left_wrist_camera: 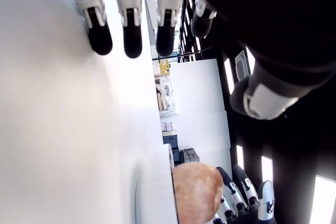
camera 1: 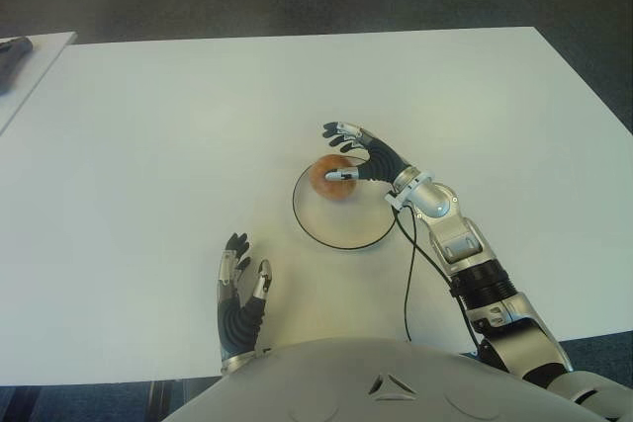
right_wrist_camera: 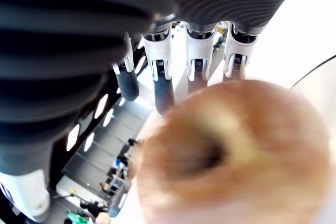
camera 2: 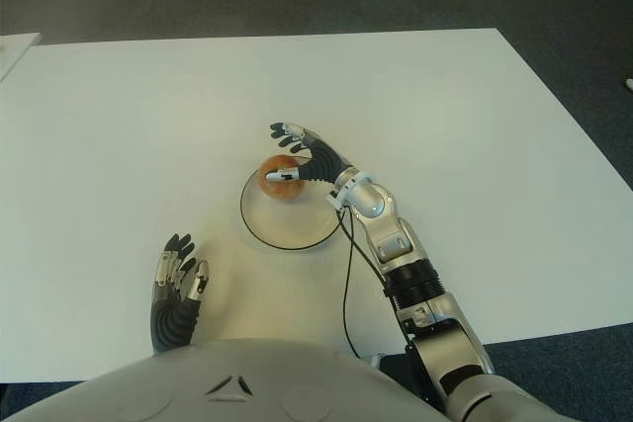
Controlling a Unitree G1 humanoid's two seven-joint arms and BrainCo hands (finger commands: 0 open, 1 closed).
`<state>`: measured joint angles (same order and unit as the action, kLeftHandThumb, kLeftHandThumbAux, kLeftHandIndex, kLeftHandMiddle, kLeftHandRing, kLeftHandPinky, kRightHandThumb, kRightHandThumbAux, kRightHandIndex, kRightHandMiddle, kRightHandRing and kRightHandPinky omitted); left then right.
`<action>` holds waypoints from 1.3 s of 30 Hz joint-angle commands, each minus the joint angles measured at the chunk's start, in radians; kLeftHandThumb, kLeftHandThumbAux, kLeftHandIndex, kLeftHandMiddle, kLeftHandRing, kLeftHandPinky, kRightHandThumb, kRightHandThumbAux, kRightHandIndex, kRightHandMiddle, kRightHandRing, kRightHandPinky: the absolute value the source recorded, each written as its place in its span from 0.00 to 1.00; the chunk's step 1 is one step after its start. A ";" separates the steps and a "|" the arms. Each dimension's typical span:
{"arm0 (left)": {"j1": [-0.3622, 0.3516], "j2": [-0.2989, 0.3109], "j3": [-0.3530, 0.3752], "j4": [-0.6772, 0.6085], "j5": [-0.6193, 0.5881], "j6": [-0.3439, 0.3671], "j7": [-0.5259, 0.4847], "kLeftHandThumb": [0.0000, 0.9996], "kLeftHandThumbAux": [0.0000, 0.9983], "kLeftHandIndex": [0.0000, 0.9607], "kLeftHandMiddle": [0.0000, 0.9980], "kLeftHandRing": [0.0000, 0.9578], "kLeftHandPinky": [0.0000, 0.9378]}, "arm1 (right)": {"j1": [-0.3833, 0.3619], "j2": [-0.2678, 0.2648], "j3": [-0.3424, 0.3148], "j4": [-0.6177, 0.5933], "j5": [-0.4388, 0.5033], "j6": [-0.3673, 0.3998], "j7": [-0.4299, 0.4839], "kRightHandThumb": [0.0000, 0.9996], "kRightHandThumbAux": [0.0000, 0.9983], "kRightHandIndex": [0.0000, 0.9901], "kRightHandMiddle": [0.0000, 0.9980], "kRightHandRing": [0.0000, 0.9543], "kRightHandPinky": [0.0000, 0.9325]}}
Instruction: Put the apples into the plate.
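Observation:
One reddish-yellow apple (camera 1: 329, 180) sits inside the white, dark-rimmed plate (camera 1: 346, 229) at its far left part, mid-table. My right hand (camera 1: 342, 153) hovers right over it, fingers stretched out straight past the apple and the thumb lying across its top. The right wrist view shows the apple (right_wrist_camera: 236, 156) close under the palm with the fingers (right_wrist_camera: 197, 59) extended, not wrapped around it. My left hand (camera 1: 240, 294) shows near the table's front edge, left of the plate, fingers spread and holding nothing. No other apple is in view.
The white table (camera 1: 148, 145) stretches wide around the plate. A black cable (camera 1: 408, 284) hangs from my right wrist toward the front edge. At the far left stands a second table with a dark object (camera 1: 12, 48) on it.

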<state>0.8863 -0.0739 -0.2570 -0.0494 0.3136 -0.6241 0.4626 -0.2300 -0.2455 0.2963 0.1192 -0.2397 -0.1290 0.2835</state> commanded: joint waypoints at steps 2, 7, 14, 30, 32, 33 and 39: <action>0.007 -0.020 0.000 0.014 -0.006 0.019 -0.005 0.06 0.54 0.08 0.14 0.15 0.16 | 0.021 0.007 -0.011 0.005 0.005 -0.005 -0.007 0.22 0.59 0.12 0.21 0.24 0.27; 0.000 -0.020 0.005 0.021 -0.004 0.016 -0.002 0.06 0.52 0.08 0.14 0.16 0.17 | 0.023 0.012 -0.016 0.010 0.008 -0.016 -0.012 0.24 0.60 0.12 0.21 0.24 0.28; 0.000 -0.023 0.008 0.020 0.004 0.020 0.002 0.06 0.51 0.07 0.15 0.16 0.17 | 0.030 0.014 -0.020 0.013 0.009 -0.029 -0.016 0.26 0.59 0.12 0.21 0.25 0.29; -0.001 -0.031 0.006 0.026 0.005 0.014 0.007 0.07 0.51 0.07 0.16 0.17 0.19 | 0.049 0.012 -0.044 -0.005 0.022 -0.041 -0.009 0.30 0.57 0.12 0.21 0.25 0.30; 0.001 -0.030 0.004 0.022 0.005 0.019 0.004 0.06 0.51 0.07 0.15 0.17 0.18 | 0.054 0.008 -0.051 -0.015 0.030 -0.039 -0.003 0.31 0.57 0.12 0.21 0.25 0.30; 0.001 -0.030 0.004 0.022 0.003 0.019 0.003 0.06 0.51 0.07 0.15 0.17 0.18 | 0.063 0.008 -0.063 -0.032 0.049 -0.027 0.005 0.31 0.57 0.12 0.21 0.25 0.30; 0.003 -0.033 0.003 0.024 0.010 0.009 0.013 0.07 0.51 0.07 0.16 0.18 0.20 | 0.117 0.027 -0.159 -0.155 0.217 0.064 0.042 0.38 0.61 0.15 0.24 0.26 0.31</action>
<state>0.8835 -0.0748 -0.2528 -0.0376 0.3158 -0.6292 0.4627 -0.1491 -0.2293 0.1947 0.0210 -0.1127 -0.1250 0.3097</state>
